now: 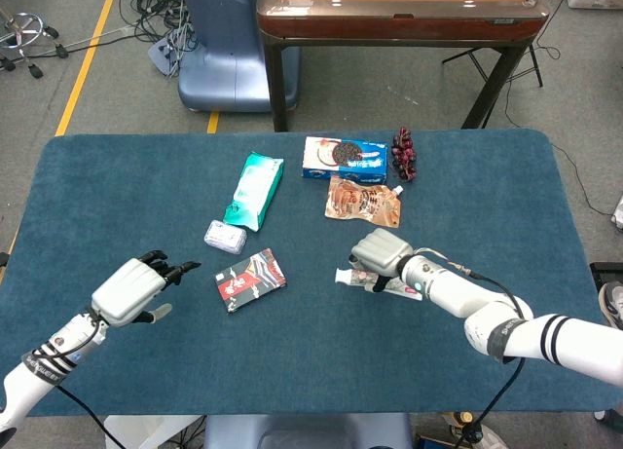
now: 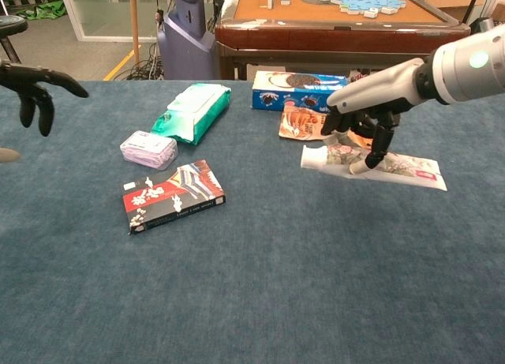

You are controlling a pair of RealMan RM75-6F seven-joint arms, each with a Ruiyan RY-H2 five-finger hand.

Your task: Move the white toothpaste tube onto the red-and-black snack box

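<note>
The white toothpaste tube [image 2: 398,166] hangs above the cloth, cap end pointing left, held by my right hand [image 2: 364,121] near its cap; in the head view the right hand [image 1: 378,253] covers most of the tube [image 1: 404,289]. The red-and-black snack box [image 1: 250,280] lies flat left of the tube, also seen in the chest view [image 2: 173,195]. My left hand [image 1: 129,289] hovers left of the box with fingers spread and nothing in it; the chest view shows the left hand [image 2: 31,86] at the far left edge.
A green wipes pack [image 1: 255,189], a small white packet [image 1: 225,237], a blue cookie box [image 1: 344,158], an orange pouch [image 1: 363,201] and a dark grape bunch [image 1: 404,154] lie on the far half of the blue table [image 1: 292,352]. A wooden table [image 1: 399,11] stands behind.
</note>
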